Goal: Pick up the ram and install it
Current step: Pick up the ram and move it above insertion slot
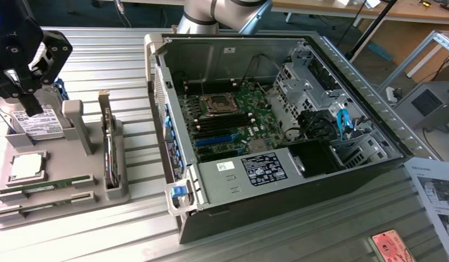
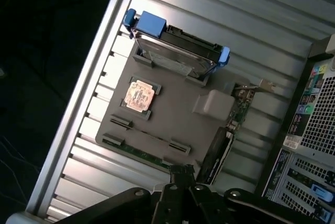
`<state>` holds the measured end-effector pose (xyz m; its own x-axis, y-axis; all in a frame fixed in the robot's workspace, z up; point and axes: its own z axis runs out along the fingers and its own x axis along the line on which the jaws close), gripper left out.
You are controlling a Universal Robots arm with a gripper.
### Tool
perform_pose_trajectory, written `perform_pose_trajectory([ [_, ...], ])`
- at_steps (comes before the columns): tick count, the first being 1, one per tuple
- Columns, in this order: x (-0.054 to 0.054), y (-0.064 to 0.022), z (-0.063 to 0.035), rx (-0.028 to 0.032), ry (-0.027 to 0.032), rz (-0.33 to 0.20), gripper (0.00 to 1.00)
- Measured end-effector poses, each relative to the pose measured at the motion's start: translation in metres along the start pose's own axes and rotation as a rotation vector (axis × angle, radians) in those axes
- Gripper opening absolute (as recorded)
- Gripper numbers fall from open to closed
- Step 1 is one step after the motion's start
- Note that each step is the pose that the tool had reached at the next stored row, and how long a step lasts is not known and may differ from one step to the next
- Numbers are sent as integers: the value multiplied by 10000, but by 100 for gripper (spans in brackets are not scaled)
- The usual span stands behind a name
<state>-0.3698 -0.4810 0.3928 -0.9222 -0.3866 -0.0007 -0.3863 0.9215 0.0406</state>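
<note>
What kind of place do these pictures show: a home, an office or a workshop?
Probably a robotics lab or test workshop. An open computer case lies on a ribbed metal table, a grey tray holds spare parts such as ram sticks, and a robot arm stands behind it.

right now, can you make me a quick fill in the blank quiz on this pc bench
1. The black robot hand is ___ and hangs over the grey holder tray, where the long green ram stick lies.
2. The silver hard drive sits in a ___ plastic bracket.
3. The black computer case lies open, showing its green ___.

Missing words: shut; blue; motherboard.
</note>
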Motion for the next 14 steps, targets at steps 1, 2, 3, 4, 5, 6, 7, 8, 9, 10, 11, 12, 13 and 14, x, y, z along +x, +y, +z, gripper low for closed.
perform_pose_trajectory([
  [1,0,0,0,0,6,-162,11],
  [2,0,0,0,0,11,-283,11],
  [3,0,0,0,0,16,-407,11],
  [4,0,0,0,-1,21,-526,11],
  [5,0,0,0,0,25,-627,11],
  [6,0,0,0,0,30,-751,11],
  [7,0,0,0,-1,34,-851,11],
  [8,0,0,0,-1,38,-949,11],
  [9,0,0,0,-1,43,-1062,11],
  [10,0,0,0,-1,48,-1186,11],
  [11,0,0,0,-1,53,-1325,11],
  [12,0,0,0,-1,58,-1449,11],
  [13,0,0,0,-1,63,-1550,11],
  [14,0,0,0,-1,66,-1643,11],
])
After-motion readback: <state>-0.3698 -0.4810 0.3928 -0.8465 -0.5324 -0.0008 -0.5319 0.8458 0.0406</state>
